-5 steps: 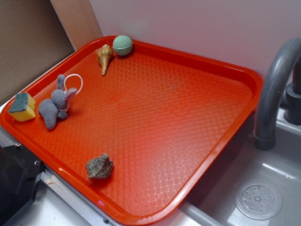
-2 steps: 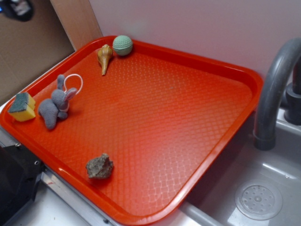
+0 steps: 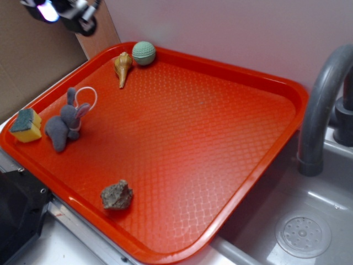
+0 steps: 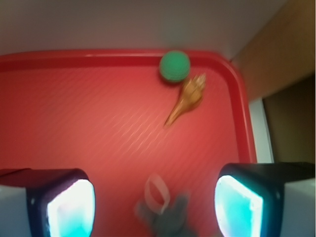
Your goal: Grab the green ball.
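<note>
The green ball (image 3: 143, 53) is a small pale mint ball resting in the far corner of the red tray (image 3: 287, 88), against the rim. A tan seashell (image 3: 122, 67) lies just beside it. In the wrist view the green ball (image 4: 174, 66) shows near the top, with the seashell (image 4: 187, 98) below it. My gripper (image 3: 62, 10) hangs high at the top left, well above and left of the ball. The gripper (image 4: 154, 205) is open, its glowing pads (image 4: 71, 210) wide apart with nothing between them but the tray far below.
A grey plush toy (image 3: 67, 121) with a white loop, a yellow sponge block (image 3: 25, 125) and a rough stone (image 3: 116, 195) also sit on the tray. A grey faucet (image 3: 322, 99) and sink (image 3: 303, 234) stand to the right. A wall backs the tray.
The gripper has come into the exterior view at the top left and moved rightward toward the tray. Everything on the tray has stayed put.
</note>
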